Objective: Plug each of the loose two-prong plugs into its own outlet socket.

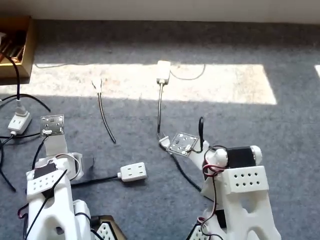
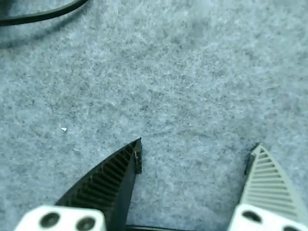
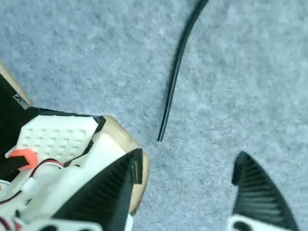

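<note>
Your left arm (image 1: pixel 50 190) sits at the near left of the carpeted worktop (image 1: pixel 260 130). Its jaws, one black and one pale, are spread wide over bare carpet and hold nothing. A black cord (image 2: pixel 38 14) crosses the far corner of that wrist view.

Your right arm (image 1: pixel 245 185) sits at the near right. Its two black jaws are also spread and hold nothing, with a thin black lead (image 3: pixel 175 72) lying on the carpet beyond them.

Between the arms lies a white socket block (image 1: pixel 134 172), its black cable running off toward the left arm.

Farther out, in the sunlit strip, a small white plug (image 1: pixel 97 84) lies loose, and its dark lead (image 1: pixel 106 120) trails back toward you.

Also in that strip is a second white block (image 1: pixel 163 71). A grey cord (image 1: pixel 159 105) runs from it down to a small white piece (image 1: pixel 164 143) just beside the right arm's wrist. You cannot tell from here whether that piece is a plug.

At the far left edge, another white plug (image 1: pixel 20 107) stands on a white socket (image 1: pixel 17 125) among black cables, near a wooden box (image 1: pixel 17 47).
</note>
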Motion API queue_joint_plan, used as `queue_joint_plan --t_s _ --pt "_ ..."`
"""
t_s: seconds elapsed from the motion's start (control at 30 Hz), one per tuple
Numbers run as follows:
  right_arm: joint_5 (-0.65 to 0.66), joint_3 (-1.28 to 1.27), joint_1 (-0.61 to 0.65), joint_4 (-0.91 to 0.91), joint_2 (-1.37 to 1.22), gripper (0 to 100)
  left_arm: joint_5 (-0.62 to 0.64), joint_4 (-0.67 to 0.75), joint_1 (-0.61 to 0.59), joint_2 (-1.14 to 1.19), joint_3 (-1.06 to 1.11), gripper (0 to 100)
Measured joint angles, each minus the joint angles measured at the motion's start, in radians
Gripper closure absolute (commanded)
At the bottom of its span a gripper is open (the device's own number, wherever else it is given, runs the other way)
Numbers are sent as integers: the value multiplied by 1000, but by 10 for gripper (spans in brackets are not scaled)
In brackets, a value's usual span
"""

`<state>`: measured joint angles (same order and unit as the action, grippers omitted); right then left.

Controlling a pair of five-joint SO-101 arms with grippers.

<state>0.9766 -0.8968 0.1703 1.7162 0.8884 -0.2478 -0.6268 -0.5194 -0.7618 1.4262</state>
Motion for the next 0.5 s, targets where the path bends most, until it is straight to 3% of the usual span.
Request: queue_joint_plan --t_s 0.13,0.37,0.5 --pt "23 29 17 -15 -6 613 0 5 0 0 0 656" --pt "-285 130 269 -278 -342 613 -28 6 23 0 0 656" --pt "-391 301 319 -410 -647 613 -41 6 23 -3 0 656"
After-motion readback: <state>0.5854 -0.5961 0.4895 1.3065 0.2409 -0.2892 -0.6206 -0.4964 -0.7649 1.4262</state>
